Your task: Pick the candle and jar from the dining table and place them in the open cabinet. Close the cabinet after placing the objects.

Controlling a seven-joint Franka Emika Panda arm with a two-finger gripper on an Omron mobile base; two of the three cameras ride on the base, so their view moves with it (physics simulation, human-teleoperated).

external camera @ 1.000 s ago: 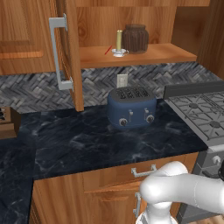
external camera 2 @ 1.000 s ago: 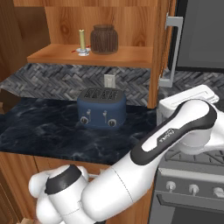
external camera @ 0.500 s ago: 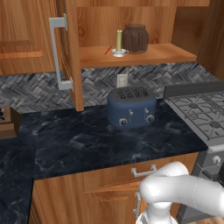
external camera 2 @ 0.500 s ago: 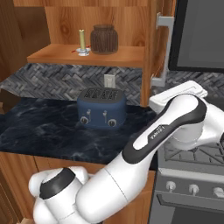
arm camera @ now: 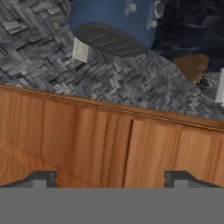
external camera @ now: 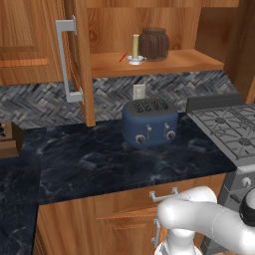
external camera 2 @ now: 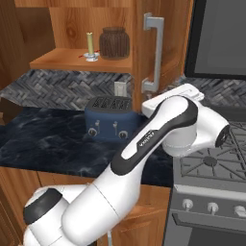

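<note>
Kitchen cabinet (external camera: 149, 62) holds candle (external camera: 135, 46) and jar (external camera: 154, 44) — jaws open, empty; push each door's outer face squarely shut.

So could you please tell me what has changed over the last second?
The right cabinet door has swung partway shut, towards the shelf, with the arm's elbow following leftward in the right base view. The open pincer holds nothing. The candle, jar, toaster and left door are unchanged.
</note>
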